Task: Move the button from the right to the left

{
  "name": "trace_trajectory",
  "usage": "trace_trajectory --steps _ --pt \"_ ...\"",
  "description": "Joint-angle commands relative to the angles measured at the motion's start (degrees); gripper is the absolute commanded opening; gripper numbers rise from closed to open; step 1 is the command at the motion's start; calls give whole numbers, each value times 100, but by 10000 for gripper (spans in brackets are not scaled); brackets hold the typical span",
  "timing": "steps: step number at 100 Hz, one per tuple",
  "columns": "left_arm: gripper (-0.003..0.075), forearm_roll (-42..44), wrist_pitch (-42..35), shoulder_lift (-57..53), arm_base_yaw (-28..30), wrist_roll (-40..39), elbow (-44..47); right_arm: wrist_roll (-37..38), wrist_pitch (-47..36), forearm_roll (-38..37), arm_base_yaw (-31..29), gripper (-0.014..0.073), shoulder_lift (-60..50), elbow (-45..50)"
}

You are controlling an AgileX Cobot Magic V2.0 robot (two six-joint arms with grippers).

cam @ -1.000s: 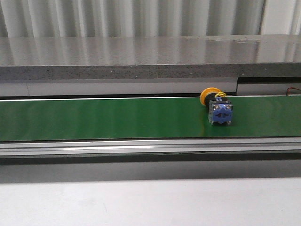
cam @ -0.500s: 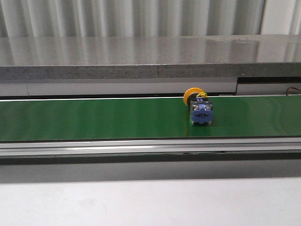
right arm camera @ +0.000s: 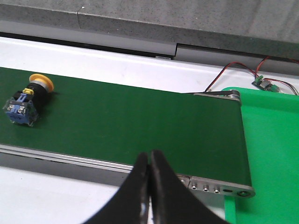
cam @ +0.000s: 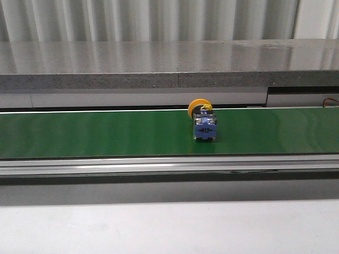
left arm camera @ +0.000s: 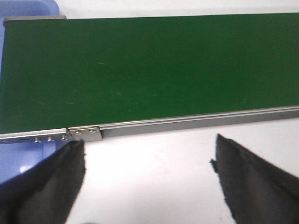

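front / button: I've got the button point(cam: 204, 123) lying on its side on the green belt point(cam: 106, 133), a bit right of the middle of the view. Yellow disc head faces the far edge, blue body faces me.
front / belt: runs left to right across the whole view, silver rail point(cam: 159, 165) along its near edge, grey stone ledge point(cam: 159, 66) behind it.
front / arms: neither arm shows here; nothing touches the button.
left wrist / gripper: left gripper point(left arm camera: 148, 179) stands wide apart, both dark fingers point(left arm camera: 49, 186) over the white table point(left arm camera: 149, 172), nothing between them.
left wrist / belt: green belt point(left arm camera: 149, 70) fills most of the view, bare. I see its end with a metal bracket point(left arm camera: 86, 133), and a blue tray point(left arm camera: 25, 9) past that end.
left wrist / button: not visible from here.
right wrist / gripper: right gripper point(right arm camera: 150, 186) has its two fingertips point(right arm camera: 135, 186) pressed together, nothing pinched between them.
right wrist / button: button point(right arm camera: 27, 100) sits on the belt point(right arm camera: 140, 121), well apart from the fingers. Yellow head towards the far edge, blue block towards the near rail.
right wrist / surroundings: belt end with a roller plate point(right arm camera: 219, 94), a green bin point(right arm camera: 271, 149) just past it, red and black wires point(right arm camera: 233, 70) leading to a small board point(right arm camera: 264, 82) on the white surface behind.
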Motion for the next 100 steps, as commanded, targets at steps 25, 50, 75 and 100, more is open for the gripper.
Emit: trace_trajectory --steps 25,50,75,100 --pt "662 -511 -396 26 -39 7 -209 -57 -359 -1 -10 -67 7 -157" --pt "662 -1124 -940 367 -370 7 -218 -57 -359 -1 -10 -67 7 -157" --pt "662 -1194 -1311 1396 -1207 -212 -580 -57 -359 -1 -10 -67 7 -157" --pt "661 -173 -1582 2478 -2221 -1303 -1371 -57 -359 -1 -10 -67 7 -157"
